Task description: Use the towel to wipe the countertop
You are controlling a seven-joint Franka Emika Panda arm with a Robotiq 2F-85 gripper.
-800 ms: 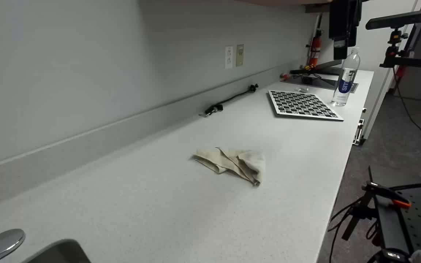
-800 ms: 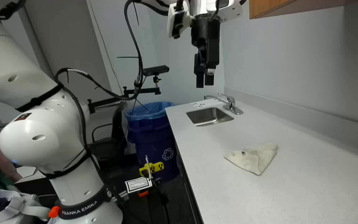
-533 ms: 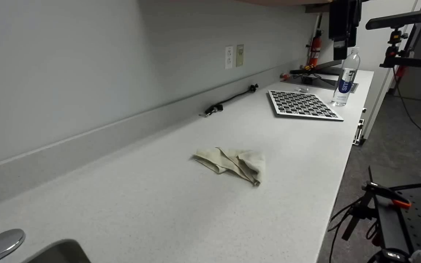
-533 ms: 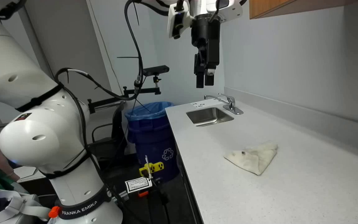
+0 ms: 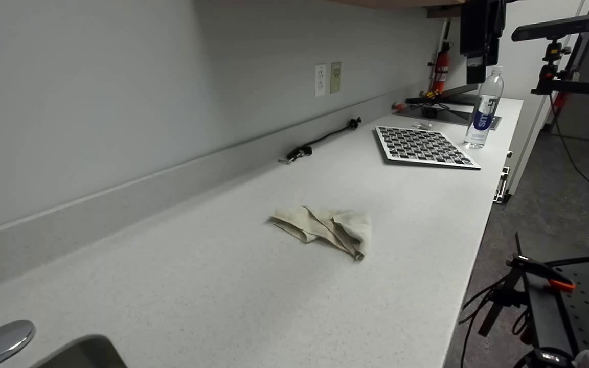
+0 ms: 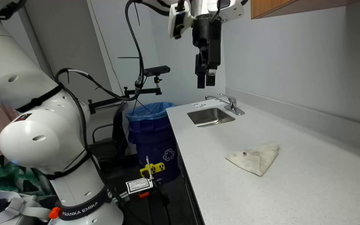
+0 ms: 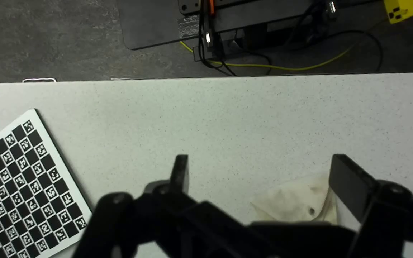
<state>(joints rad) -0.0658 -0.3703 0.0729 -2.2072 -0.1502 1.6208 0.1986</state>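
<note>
A crumpled cream towel lies folded on the white countertop (image 5: 233,286), which both exterior views show. The towel (image 5: 325,227) is near the middle of the counter, and in an exterior view the towel (image 6: 256,157) has a small dark spot. My gripper (image 6: 206,82) hangs pointing down, high above the counter and apart from the towel. In the wrist view the gripper (image 7: 259,161) is open with nothing between its fingers. The towel (image 7: 292,200) shows below and beyond the right finger, its lower part hidden by the gripper body.
A checkered board (image 5: 425,147) and a plastic bottle (image 5: 483,110) stand on the counter. A black cable (image 5: 325,137) lies along the wall. A sink (image 6: 210,117) with a faucet (image 6: 232,104) is set in the counter. A wooden cabinet (image 6: 280,7) overhangs the counter.
The arm, gripper and towel have not moved. A person in a pink top has come further into view behind the arm in an exterior view.
</note>
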